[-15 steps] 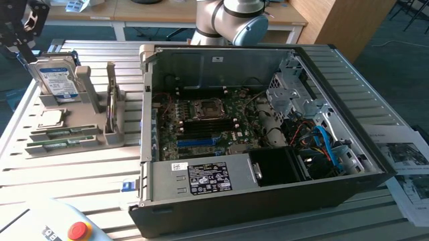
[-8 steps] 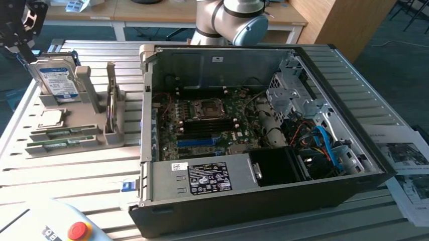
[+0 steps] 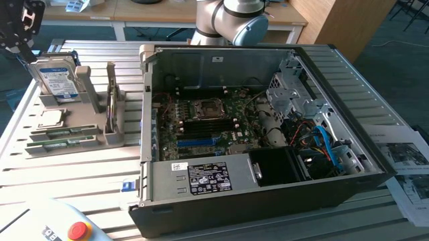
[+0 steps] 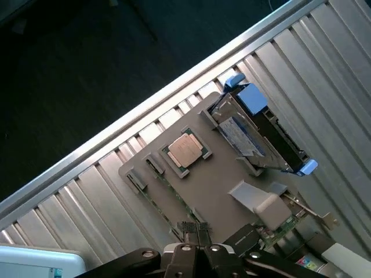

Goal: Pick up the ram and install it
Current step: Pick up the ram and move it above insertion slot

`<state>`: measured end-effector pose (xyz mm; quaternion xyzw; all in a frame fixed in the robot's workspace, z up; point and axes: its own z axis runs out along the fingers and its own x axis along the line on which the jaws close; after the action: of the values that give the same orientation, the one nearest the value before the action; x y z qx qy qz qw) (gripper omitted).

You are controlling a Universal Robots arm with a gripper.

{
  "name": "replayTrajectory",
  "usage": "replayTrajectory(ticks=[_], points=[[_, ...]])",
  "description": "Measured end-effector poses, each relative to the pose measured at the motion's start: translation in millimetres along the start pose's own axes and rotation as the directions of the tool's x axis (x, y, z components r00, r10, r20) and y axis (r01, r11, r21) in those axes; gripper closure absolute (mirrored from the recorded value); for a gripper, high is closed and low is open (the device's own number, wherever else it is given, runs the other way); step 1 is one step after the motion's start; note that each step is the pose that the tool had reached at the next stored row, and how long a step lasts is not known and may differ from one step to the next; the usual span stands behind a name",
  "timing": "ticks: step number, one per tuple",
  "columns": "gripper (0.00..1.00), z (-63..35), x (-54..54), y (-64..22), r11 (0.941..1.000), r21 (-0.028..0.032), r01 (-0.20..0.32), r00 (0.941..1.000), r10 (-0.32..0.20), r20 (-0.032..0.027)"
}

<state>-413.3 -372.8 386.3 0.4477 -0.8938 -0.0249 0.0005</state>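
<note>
Gripper (image 4: pixel 195 231) is closed, fingertips pressed together with nothing between them. In the exterior view it hangs at the far left above the gray parts holder (image 3: pixel 80 145), near the hard drive (image 3: pixel 57 75), touching nothing. The ram (image 3: pixel 64 132) lies flat in a slot on the holder's near end, a long green stick. A second ram stick (image 3: pixel 57 144) sits in the slot just beside it, closer to the camera. The processor chip (image 3: pixel 52 118) rests in its square pocket between the ram and the hard drive. The hard drive stands upright on edge in the holder, and an expansion card (image 3: pixel 111 98) stands on edge on the holder's side toward the case. The open computer case (image 3: pixel 268 201) is on the slatted table (image 3: pixel 74 175) to the exterior view's right of the holder, motherboard (image 3: pixel 214 125) exposed, blue slot (image 3: pixel 201 142) visible. A red emergency-stop button (image 3: pixel 79 230) shows at bottom left, printed papers (image 3: pixel 409 165) at the right edge.
</note>
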Motion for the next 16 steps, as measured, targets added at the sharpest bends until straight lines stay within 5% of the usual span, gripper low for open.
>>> replayTrajectory(ticks=[8,16], points=[[0.9,0.2,0.0,-0.1,0.9894,-0.0036,0.145,0.9893,-0.145,-0.0063],[0.9,0.3,0.0,0.0,0.9579,-0.0082,0.287,0.9578,-0.287,-0.0121]])
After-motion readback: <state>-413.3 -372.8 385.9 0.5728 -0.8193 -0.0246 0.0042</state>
